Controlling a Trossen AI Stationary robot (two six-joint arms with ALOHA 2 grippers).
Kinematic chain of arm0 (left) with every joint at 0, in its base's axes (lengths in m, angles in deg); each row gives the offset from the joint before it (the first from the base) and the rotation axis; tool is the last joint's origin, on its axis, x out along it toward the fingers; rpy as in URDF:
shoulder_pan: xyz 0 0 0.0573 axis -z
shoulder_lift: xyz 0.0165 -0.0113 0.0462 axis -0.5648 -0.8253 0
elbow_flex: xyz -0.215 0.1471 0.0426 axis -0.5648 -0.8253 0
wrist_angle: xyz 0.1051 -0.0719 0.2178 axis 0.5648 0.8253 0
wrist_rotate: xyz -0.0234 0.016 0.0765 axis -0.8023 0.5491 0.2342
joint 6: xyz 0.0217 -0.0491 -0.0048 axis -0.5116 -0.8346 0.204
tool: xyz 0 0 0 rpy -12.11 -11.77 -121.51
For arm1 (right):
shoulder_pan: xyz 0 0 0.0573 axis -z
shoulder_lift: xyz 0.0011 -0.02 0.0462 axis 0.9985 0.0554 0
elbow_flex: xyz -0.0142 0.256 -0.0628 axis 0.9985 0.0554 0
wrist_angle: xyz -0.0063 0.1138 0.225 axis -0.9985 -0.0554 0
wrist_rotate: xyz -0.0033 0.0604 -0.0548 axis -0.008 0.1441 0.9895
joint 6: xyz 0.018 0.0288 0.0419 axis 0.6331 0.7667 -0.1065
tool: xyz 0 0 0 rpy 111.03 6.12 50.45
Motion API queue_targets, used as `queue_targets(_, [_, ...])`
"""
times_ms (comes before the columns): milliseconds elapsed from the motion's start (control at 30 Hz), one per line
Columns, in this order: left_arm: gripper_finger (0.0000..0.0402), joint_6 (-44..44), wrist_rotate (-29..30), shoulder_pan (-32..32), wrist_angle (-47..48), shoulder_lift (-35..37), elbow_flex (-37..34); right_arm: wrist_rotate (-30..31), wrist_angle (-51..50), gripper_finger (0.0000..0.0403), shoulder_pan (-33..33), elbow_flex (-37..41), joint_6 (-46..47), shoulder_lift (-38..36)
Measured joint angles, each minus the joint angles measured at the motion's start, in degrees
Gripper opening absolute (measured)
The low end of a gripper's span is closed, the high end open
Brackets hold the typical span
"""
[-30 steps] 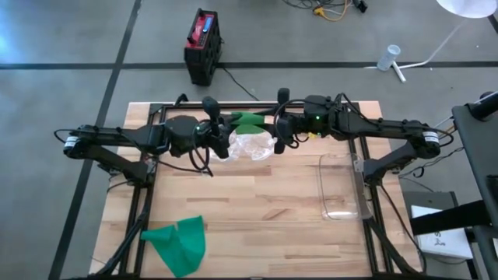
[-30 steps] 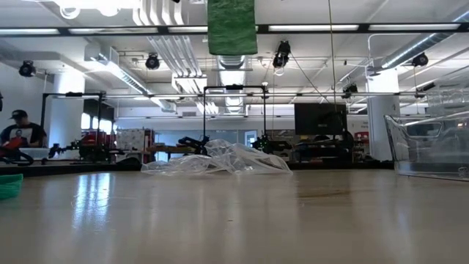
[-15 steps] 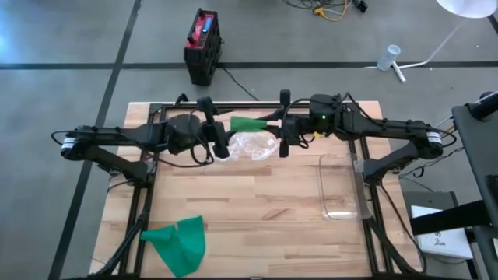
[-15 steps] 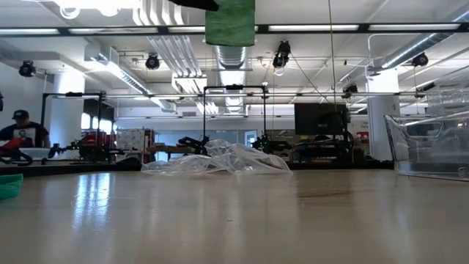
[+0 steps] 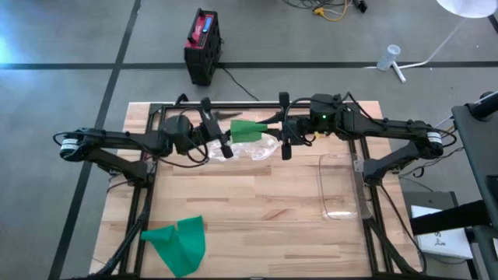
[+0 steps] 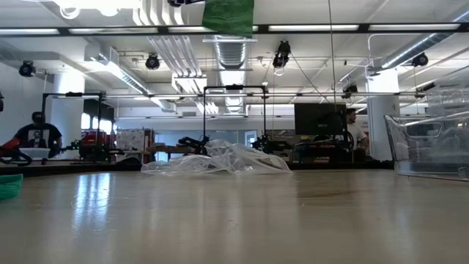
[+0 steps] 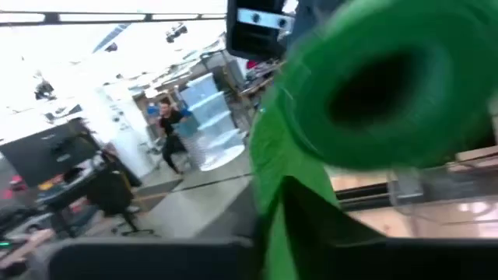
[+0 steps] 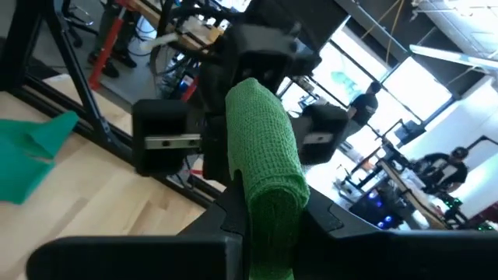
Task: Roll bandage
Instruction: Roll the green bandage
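A green bandage (image 5: pixel 247 129), rolled into a thick tube, hangs high above the table between my two grippers. My left gripper (image 5: pixel 223 140) is at its left end and my right gripper (image 5: pixel 282 134) at its right end, both shut on it. The left wrist view shows the roll's hollow end (image 7: pixel 389 85), with a loose flap running down from it. In the low view only the roll's lower part (image 6: pixel 229 16) shows, at the top edge. A second green bandage (image 5: pixel 179 243) lies crumpled on the table's near left corner. My left gripper holds the loose flap (image 7: pixel 289 214) that comes off the roll's open end. The flap runs down between the fingers, whose blurred tips show against it. The gripper comes about level from the table's left, and the roll is clear of the table. My right gripper pinches the roll's right end (image 8: pixel 272 222) between its two fingers. It comes level from the table's right, and the fingers lie along the roll. The roll sticks out beyond them toward my left gripper (image 8: pixel 167 140), lifted clear of the table.
A crumpled clear plastic bag (image 5: pixel 250 148) lies on the table under the grippers. A clear plastic bin (image 5: pixel 339 188) stands at the right side. The wooden table's middle and near part (image 5: pixel 257 225) are bare. People are in the room beyond the table.
My left gripper has rolled about its own line and sunk a little at the roll's left end. The green roll has turned with it, and its lower edge now sits higher in the low view. My right gripper has shifted a little and closed further, holding the other end.
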State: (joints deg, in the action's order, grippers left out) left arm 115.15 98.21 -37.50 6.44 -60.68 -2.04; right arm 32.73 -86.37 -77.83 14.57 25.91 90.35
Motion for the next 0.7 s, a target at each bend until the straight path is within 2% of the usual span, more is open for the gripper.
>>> queue_targets(33, [0.0033,-0.63,-0.33,0.03,-0.88,0.07,-0.89,0.02,0.00,0.0045,0.00,0.00,-0.05,-0.08])
queue_targets(67, [0.0019,-1.48,-1.09,0.04,-1.21,0.23,-1.56,0.02,0.05,0.0045,-0.02,0.00,-0.32,-0.14])
queue_targets(200, [0.0019,-3.86,-4.90,0.02,-2.00,0.49,-3.70,0.11,1.44,0.0045,0.00,0.00,-1.63,-0.44])
queue_targets(300, [0.0004,-5.06,-6.23,0.23,-2.67,0.49,-4.90,0.28,2.68,0.0045,0.00,0.00,-3.50,-0.45])
queue_targets(533, [0.0002,-5.58,-6.39,1.55,-3.47,0.92,-6.80,4.16,5.40,0.0045,0.18,0.00,-7.52,-0.45])
queue_targets(633, [0.0001,-5.53,-6.62,2.32,-3.43,1.01,-7.06,4.05,5.05,0.0045,0.31,0.00,-9.05,-0.42])
queue_targets(700, [0.0001,-6.01,-9.07,2.47,-3.40,1.58,-7.06,3.41,4.23,0.0045,0.27,0.01,-10.39,-0.42])
